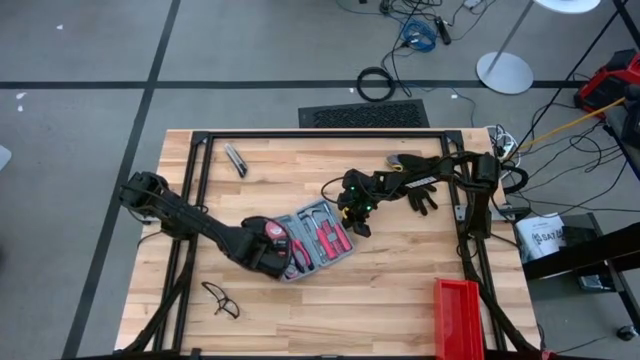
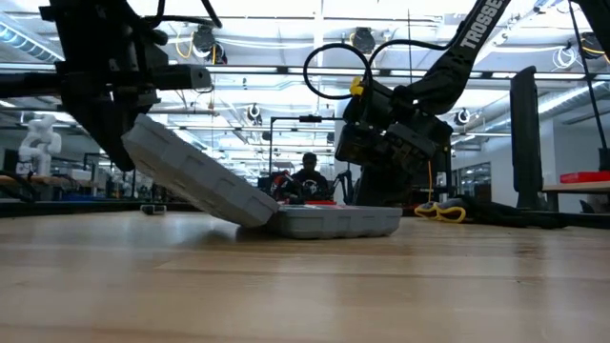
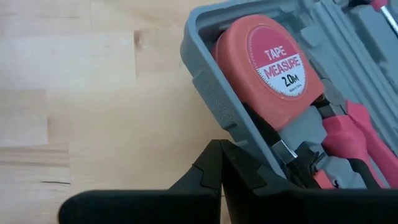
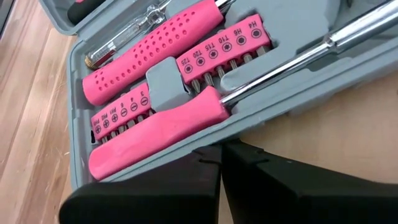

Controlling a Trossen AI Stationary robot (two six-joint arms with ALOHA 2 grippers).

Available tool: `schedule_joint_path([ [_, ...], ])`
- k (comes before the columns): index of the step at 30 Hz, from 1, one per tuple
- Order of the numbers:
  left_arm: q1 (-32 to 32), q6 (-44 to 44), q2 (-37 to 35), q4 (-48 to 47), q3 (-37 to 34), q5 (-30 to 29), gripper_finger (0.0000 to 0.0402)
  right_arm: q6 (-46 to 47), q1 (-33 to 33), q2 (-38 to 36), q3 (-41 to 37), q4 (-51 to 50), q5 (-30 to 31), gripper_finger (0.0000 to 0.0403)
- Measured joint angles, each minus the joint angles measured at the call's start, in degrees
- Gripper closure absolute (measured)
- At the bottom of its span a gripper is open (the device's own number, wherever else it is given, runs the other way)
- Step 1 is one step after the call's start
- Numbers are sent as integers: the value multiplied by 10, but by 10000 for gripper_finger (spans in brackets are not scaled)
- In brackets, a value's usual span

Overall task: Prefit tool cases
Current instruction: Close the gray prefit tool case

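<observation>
The blue-grey tool case (image 1: pixel 318 238) lies open at the table's middle. One half (image 2: pixel 338 221) sits flat on the wood. The other half (image 2: pixel 191 176), which holds a red tape measure (image 3: pixel 267 68), is tilted up from the hinge. Pink-red screwdriver handles (image 4: pixel 155 46) and bit rows fill the flat half's grey tray. My left gripper (image 3: pixel 219 163) is shut at the raised half's outer edge. My right gripper (image 4: pixel 221 154) is shut at the flat half's rim on the case's right side (image 1: pixel 356 216). My left gripper has its shut fingers (image 3: pixel 208 171) against the outer wall (image 3: pixel 214 106) of the raised half, near the tape measure corner, coming from the table's left. That half is tilted up on its hinge; the exact place of touch is hidden by the fingers. My right gripper sets its shut fingertips (image 4: pixel 208 163) on the flat half's rim (image 4: pixel 186 149) beside a screwdriver handle, slanting down from the table's right. That half lies flat on the table.
A red rectangular bin (image 1: pixel 458 318) stands at the near right corner. A pair of glasses (image 1: pixel 220 300) lies near the front left, and a small knife-like tool (image 1: pixel 235 160) near the far left. A person (image 2: pixel 307 176) sits beyond the table. Bare wood surrounds the case.
</observation>
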Motion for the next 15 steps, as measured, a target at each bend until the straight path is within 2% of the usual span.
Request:
schedule_joint_path([
  [13,5,14,-1,-21,31,-23,393,-2,0,-1,1,-3,1,403],
  [15,6,17,-1,3,33,-35,393,-2,0,-1,1,1,3,403],
])
